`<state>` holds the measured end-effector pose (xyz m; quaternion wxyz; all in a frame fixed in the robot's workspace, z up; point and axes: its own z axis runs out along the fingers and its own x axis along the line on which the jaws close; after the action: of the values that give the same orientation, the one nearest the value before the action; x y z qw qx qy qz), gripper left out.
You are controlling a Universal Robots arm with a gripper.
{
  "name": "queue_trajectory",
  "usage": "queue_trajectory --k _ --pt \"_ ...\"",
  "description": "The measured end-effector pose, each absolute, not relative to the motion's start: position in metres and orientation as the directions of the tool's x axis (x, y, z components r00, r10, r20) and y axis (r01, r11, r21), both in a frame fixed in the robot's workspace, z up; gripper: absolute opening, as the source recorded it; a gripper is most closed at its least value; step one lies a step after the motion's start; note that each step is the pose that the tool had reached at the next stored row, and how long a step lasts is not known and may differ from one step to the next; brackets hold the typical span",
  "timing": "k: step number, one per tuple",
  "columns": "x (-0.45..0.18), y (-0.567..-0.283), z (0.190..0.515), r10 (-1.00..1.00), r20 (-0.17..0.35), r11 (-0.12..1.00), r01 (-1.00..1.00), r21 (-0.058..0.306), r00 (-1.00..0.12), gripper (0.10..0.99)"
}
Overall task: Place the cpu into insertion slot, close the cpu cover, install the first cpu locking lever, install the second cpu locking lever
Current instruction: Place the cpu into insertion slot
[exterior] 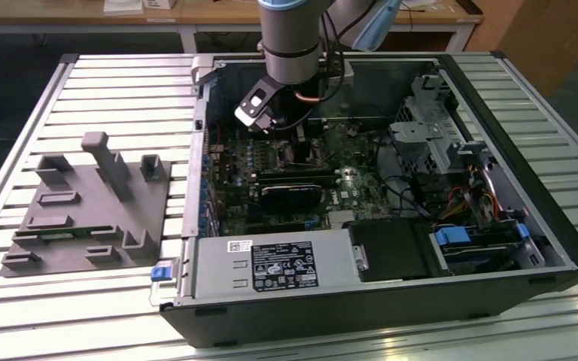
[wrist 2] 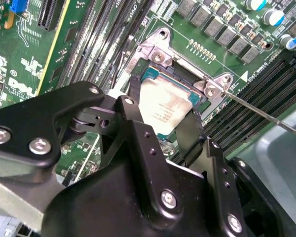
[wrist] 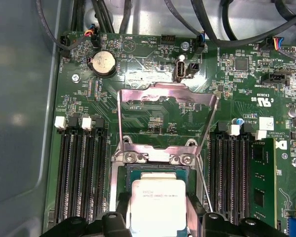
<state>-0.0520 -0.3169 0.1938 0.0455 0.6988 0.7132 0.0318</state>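
To the exterior view's right of the grey moulded plastic holder (exterior: 83,207), your black two-finger gripper (wrist 2: 162,112) is clamped on the small square silvery-tan cpu (wrist: 155,202), right over the dark silver-rimmed square insertion slot (wrist: 155,169); can't tell if it's seated. The thin silvery windowed cpu cover (wrist: 167,95) stands flipped open and a thin wire locking lever (wrist 2: 256,109) sits unlatched, so I'd say cover and both levers are left.

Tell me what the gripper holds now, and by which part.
The gripper holds the chip by two opposite side edges, one finger on each, just over the socket; the cover stands open.
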Motion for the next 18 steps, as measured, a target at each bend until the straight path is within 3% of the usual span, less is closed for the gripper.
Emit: queue_trajectory --k 18 --pt "-0.0507 -0.317 0.1932 1.0 -0.02 -0.011 0.994 0.109 0.014 0.533"
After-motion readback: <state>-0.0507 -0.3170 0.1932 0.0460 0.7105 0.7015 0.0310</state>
